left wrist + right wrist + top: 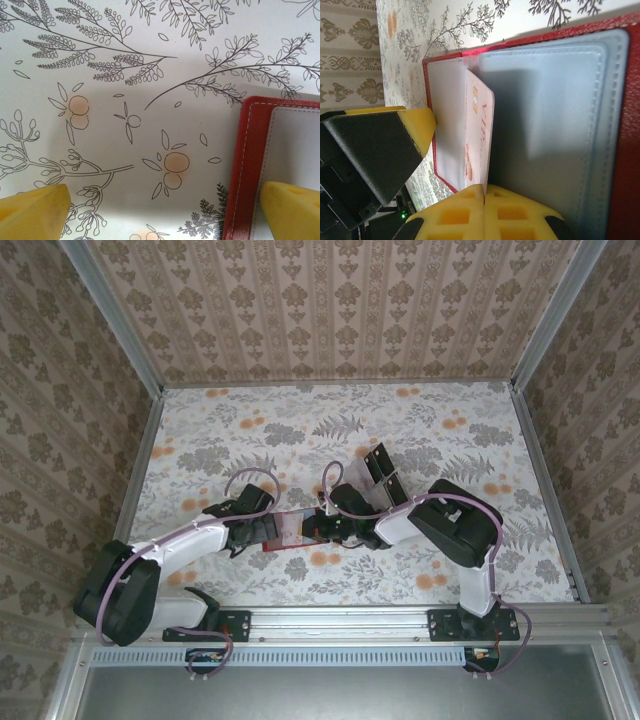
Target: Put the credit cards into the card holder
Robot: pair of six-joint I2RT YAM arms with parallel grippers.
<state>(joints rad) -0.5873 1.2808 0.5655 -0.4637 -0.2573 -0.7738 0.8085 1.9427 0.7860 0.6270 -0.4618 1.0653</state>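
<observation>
**Right gripper** (484,192): fingers pressed together, the yellow pads meeting along a single seam. They are clamped on the near edge of a credit card.

**Credit card** (480,130): thin, and the face on show is pale with orange print. It stands on edge and runs straight out from the right gripper's tips, between the two leaves of the card holder. Its far end reaches toward the fold. Whether any of it sits inside a pocket cannot be told.

**Card holder** (290,530): red with pale stitching, lying open on the table directly between the two grippers. From the right wrist, the greyish stacked pockets lie to one side of the pinched card. A plain white leaf lies to the other side, nearer the left gripper.

**Left gripper** (162,215): jaws spread wide, holding nothing. One yellow finger hangs over bare cloth. The other hangs over the holder's pale lining, just inside its red stitched border. Whether that one touches the lining cannot be told. In the right wrist view, a yellow-and-black finger (415,125) of this gripper sits right at the holder's outer red edge, across the white leaf from the card.

**Table** (450,440): covered in a floral cloth of grey ferns and orange blossoms.

**Dark object** (380,472): angular, black with pale strips, on the cloth beyond the right gripper and apart from the holder. It is too small to make out further.
</observation>
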